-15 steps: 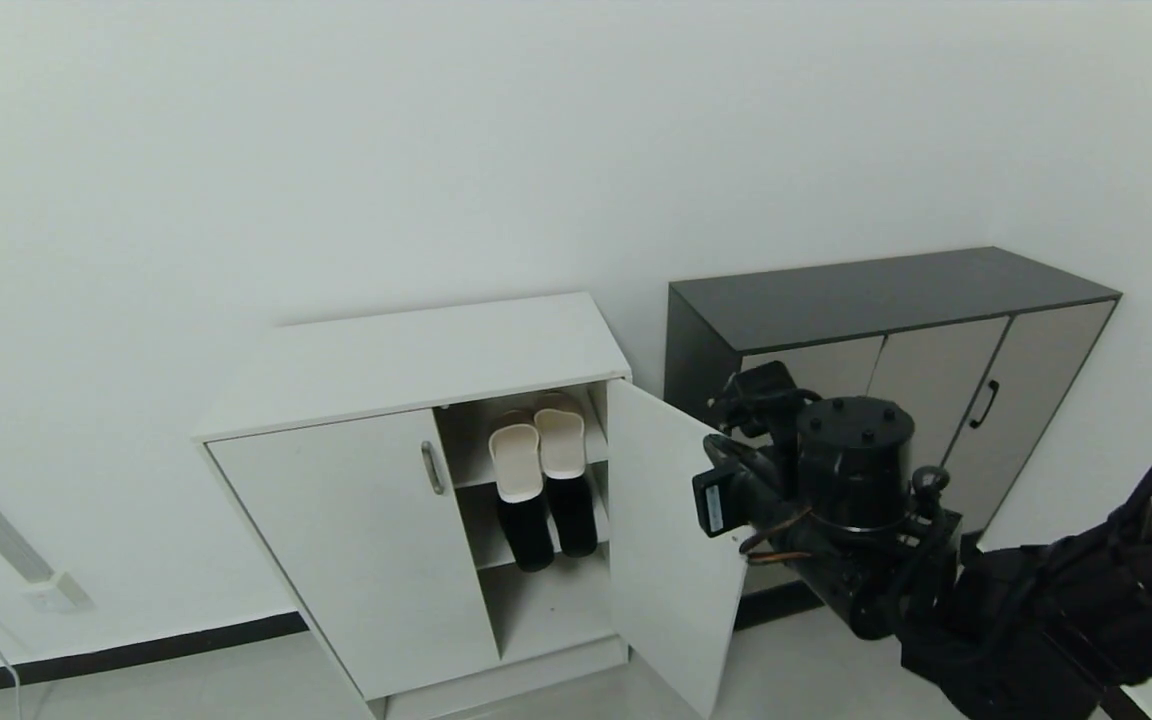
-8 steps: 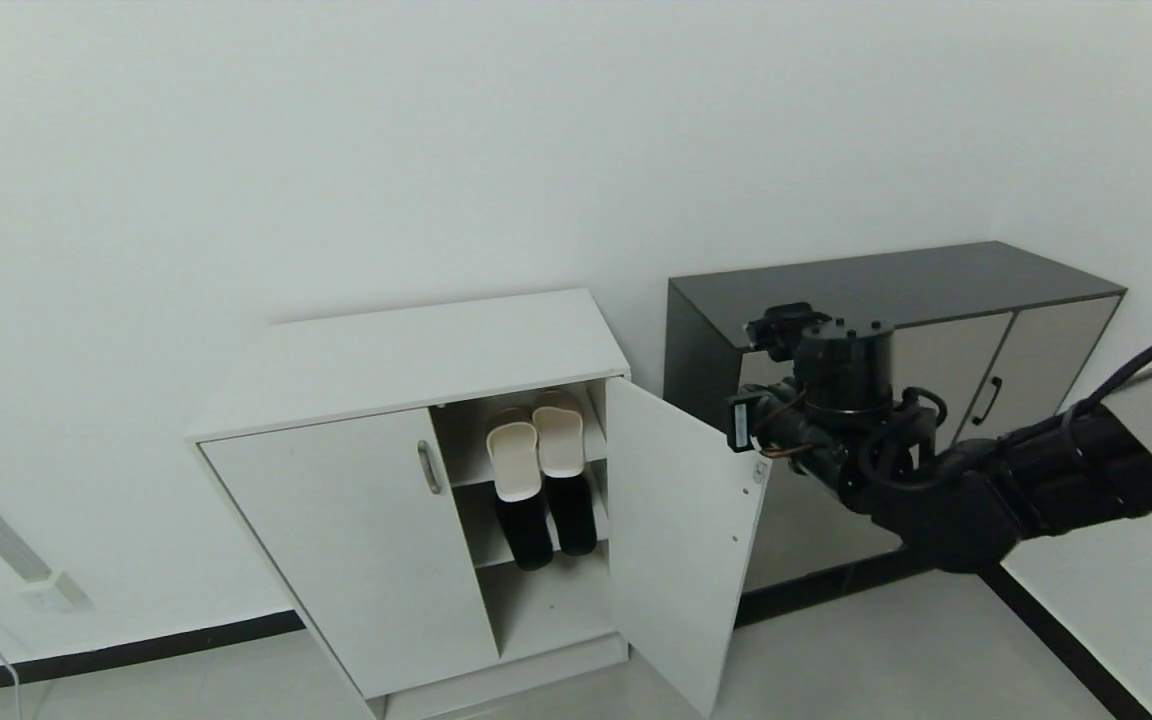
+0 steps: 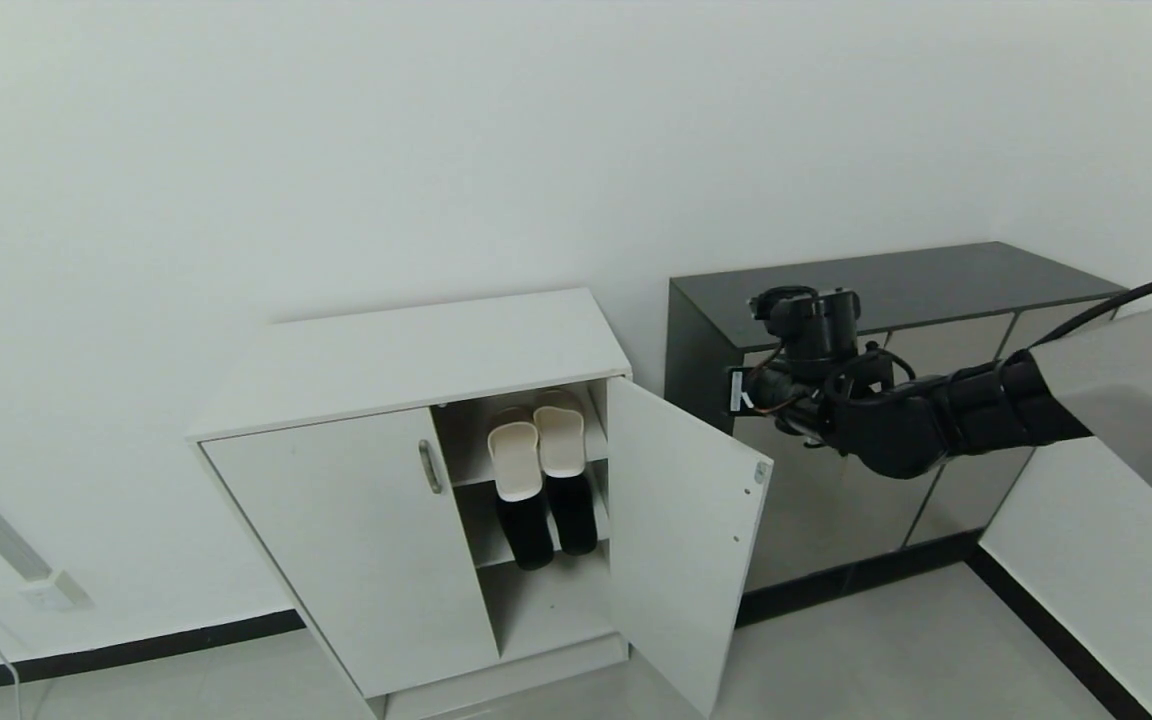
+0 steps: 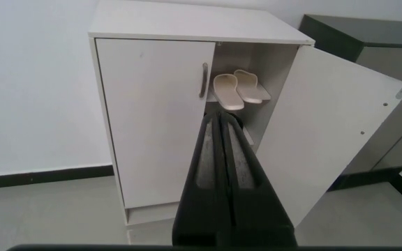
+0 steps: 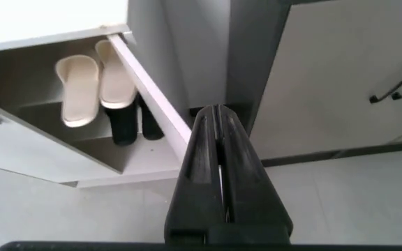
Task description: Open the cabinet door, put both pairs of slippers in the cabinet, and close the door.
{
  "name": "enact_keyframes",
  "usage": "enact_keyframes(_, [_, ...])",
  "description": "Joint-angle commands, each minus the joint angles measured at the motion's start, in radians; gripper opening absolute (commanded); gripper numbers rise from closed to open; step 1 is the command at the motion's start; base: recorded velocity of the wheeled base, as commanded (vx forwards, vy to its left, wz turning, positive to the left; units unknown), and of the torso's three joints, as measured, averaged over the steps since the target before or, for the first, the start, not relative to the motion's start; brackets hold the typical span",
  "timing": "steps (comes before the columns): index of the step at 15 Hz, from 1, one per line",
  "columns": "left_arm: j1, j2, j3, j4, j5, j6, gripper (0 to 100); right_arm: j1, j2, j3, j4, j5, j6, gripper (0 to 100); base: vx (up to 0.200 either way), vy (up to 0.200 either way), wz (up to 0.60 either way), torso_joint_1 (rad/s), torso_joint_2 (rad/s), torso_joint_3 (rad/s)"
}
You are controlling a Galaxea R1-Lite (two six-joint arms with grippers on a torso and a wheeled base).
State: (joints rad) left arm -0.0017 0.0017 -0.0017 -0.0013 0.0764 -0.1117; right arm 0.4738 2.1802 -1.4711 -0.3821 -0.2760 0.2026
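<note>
White wall (image 3: 436, 150), cabinet door (image 3: 681, 530) ajar, right end effector (image 5: 218, 115) further back, perhaps behind it

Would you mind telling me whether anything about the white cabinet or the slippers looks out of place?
Both pairs jut past their shelf fronts: the white slippers on the upper shelf, the black slippers below. The right door stands open, and the overhang might hinder closing it. Nothing looks damaged.

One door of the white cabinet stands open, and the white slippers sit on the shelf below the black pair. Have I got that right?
Not quite. The white slippers sit on the shelf above the black pair, not below it, as the head view shows. The rest holds: one door of the white cabinet stands open.
</note>
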Motion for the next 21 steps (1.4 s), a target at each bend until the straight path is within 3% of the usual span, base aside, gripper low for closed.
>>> enact_keyframes(1, [0.000,0.001,0.000,0.000,0.000,0.000,0,-0.017,0.053,-0.020,0.000,0.006,0.003,0,0.000,0.000,0.00,0.000,0.00,0.000])
enact_keyframes(21, [0.000,0.001,0.000,0.000,0.000,0.000,0,-0.026,0.112,0.015,0.055,0.017,0.040,0,0.000,0.000,0.00,0.000,0.00,0.000])
